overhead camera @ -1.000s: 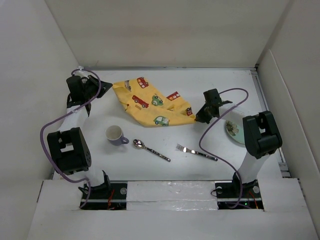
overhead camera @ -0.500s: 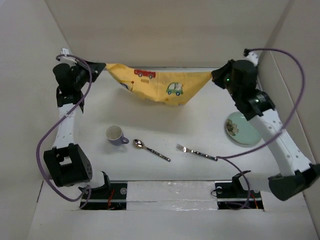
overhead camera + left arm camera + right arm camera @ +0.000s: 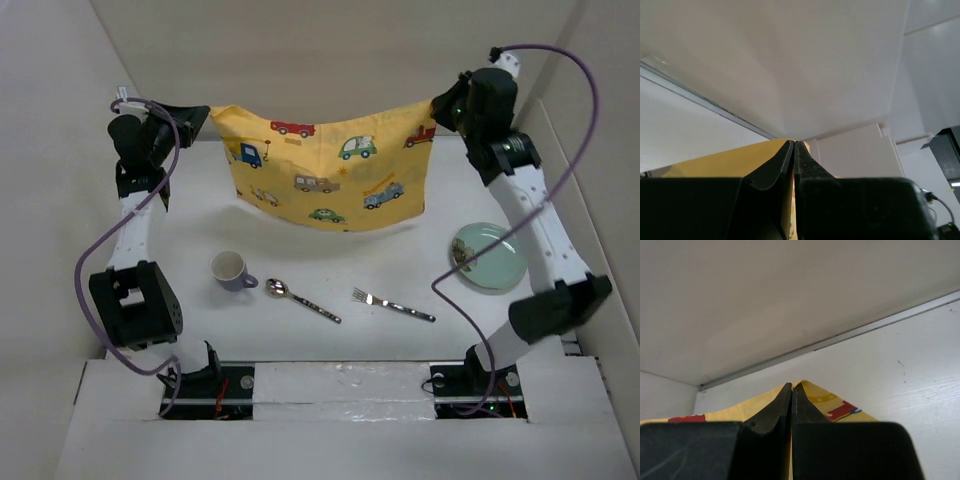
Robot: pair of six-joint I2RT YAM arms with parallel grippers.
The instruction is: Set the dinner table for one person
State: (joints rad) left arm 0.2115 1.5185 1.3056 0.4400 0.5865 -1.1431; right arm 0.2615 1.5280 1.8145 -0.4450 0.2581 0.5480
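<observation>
A yellow placemat [image 3: 325,165] printed with cartoon cars hangs spread out high above the far part of the white dinner table [image 3: 330,270]. My left gripper [image 3: 207,113] is shut on its left top corner, the cloth [image 3: 735,162] showing beside the fingertips [image 3: 794,144]. My right gripper [image 3: 438,105] is shut on the right top corner, with the cloth [image 3: 840,407] showing by its fingertips [image 3: 792,386]. On the table lie a purple mug [image 3: 231,270], a spoon [image 3: 300,299], a fork [image 3: 392,304] and a pale green plate [image 3: 489,256].
White walls close in the table on the left, back and right. Both arms reach up high toward the back corners, with purple cables looping from them. The arm bases stand at the near edge.
Both grippers rose and moved apart with the placemat, lifting it off the table. It went from crumpled, to a sagging band, to a fully spread sheet hanging between them.
</observation>
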